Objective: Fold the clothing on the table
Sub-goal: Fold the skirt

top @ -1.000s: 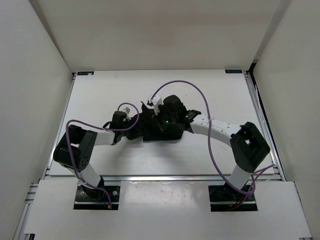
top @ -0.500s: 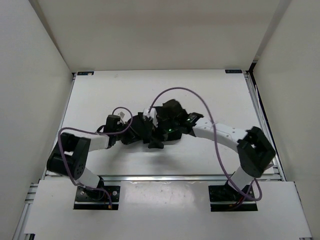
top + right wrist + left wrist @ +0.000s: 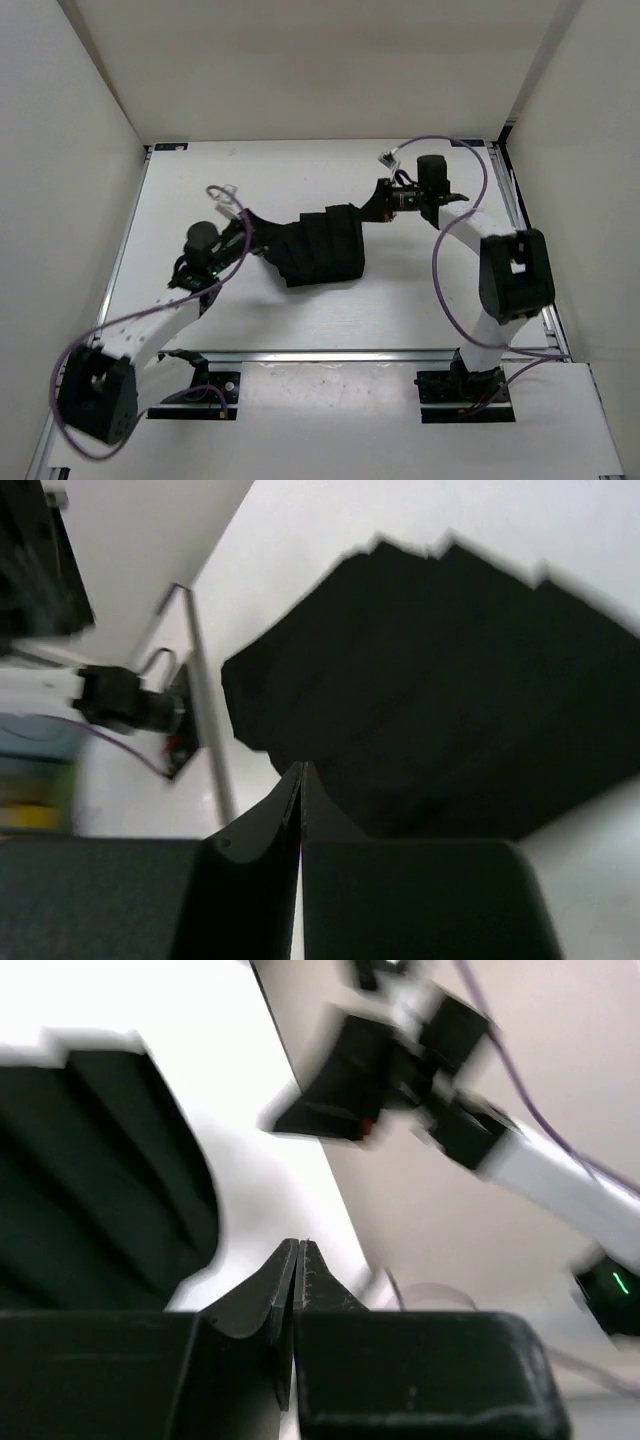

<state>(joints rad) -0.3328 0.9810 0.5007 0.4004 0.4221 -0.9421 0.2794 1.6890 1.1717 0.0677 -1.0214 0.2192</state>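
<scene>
1. Table (image 3: 430, 290): white, rail-edged.
2. Clothing (image 3: 320, 250): black, pleated, centre of frame, stretched sideways between both arms (its middle hangs above the tabletop).
3. Left gripper (image 3: 244, 222): jaws pressed together on its left corner.
4. Right gripper (image 3: 383, 200): jaws pinched tight on its upper-right corner.

Left wrist view: you are seeing the right arm (image 3: 540, 1170) and the clothing (image 3: 100, 1190) smearing with motion blur, fabric running off the left edge. Right wrist view: pleats are blurring together, cloth cropping at the right edge. Overhead, the fabric's two outer corners are reading too small to resolve.
</scene>
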